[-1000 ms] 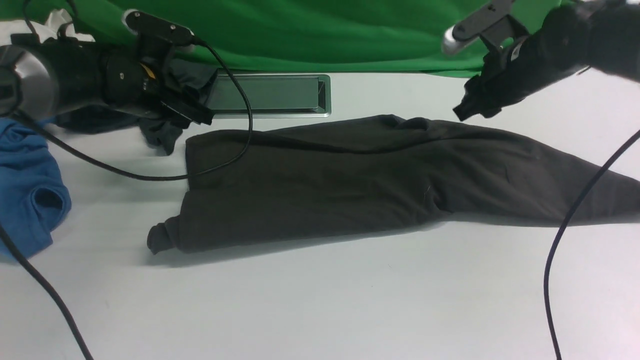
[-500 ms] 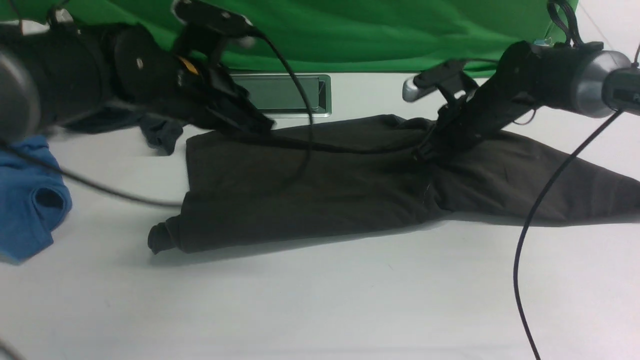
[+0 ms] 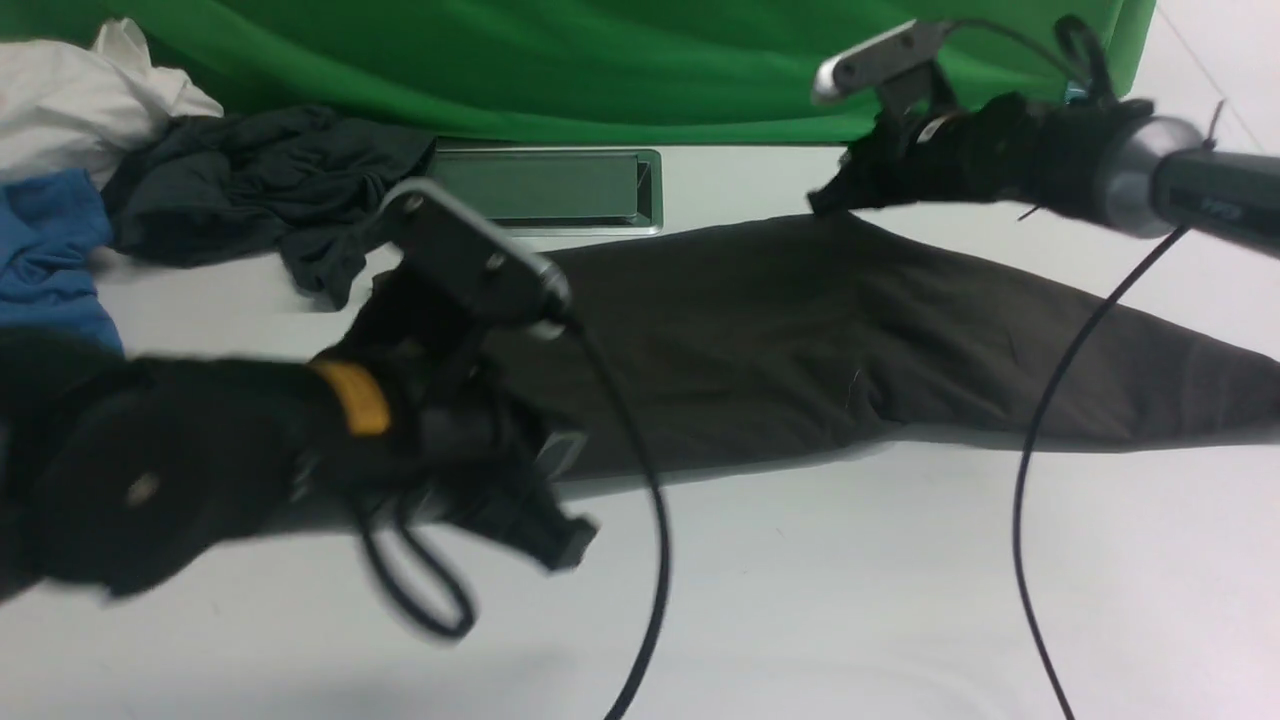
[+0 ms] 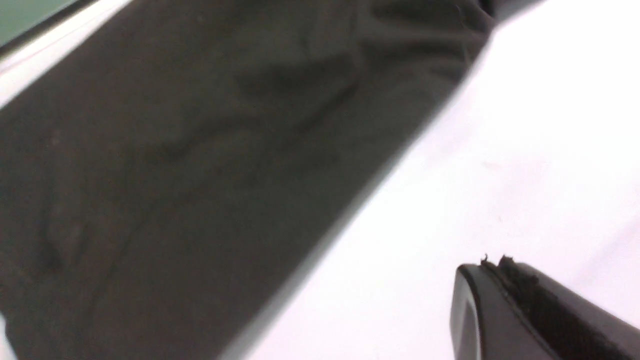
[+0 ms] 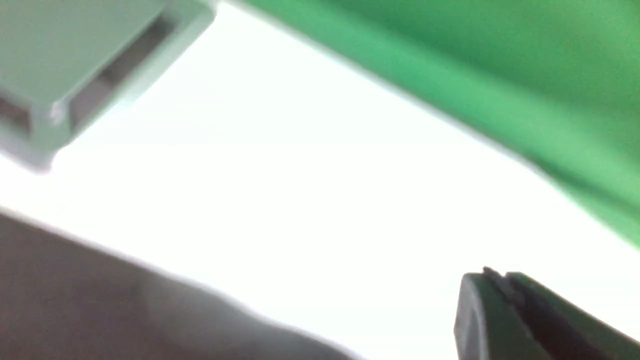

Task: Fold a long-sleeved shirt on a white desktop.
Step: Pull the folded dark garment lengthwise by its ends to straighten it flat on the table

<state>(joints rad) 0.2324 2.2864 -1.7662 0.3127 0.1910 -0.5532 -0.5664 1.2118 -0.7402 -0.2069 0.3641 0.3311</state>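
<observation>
Compared with a second ago, the left arm is now swung from the far left corner to the near side, and its left pincer (image 3: 565,540) is now found well above the table (image 3: 800,620), in front of the near left part of the shirt (image 3: 800,340). The right pincer (image 3: 825,200), which was pressed down on the middle of the shirt half a second ago, is now raised to the far edge of the cloth, near the grey hatch (image 3: 540,185). Both pincers, seen apart a second ago, are now brought together.

The shirt is laid lengthwise across the middle of the table, one sleeve trailing off to the right; its left end is hidden behind the left arm. Its far edge is now drawn into a smooth slope rising towards the right pincer, where a rumpled collar was seen before.

In the left wrist view the left pincer (image 4: 495,270) is shown shut, with white table under it and the shirt's edge beside it; no cloth is seen between the tips. In the right wrist view the right pincer (image 5: 495,282) is likewise shut, and no cloth is seen at the tips, so a hold on the far edge cannot be confirmed. The next fold is judged to be only in preparation, not yet made.
</observation>
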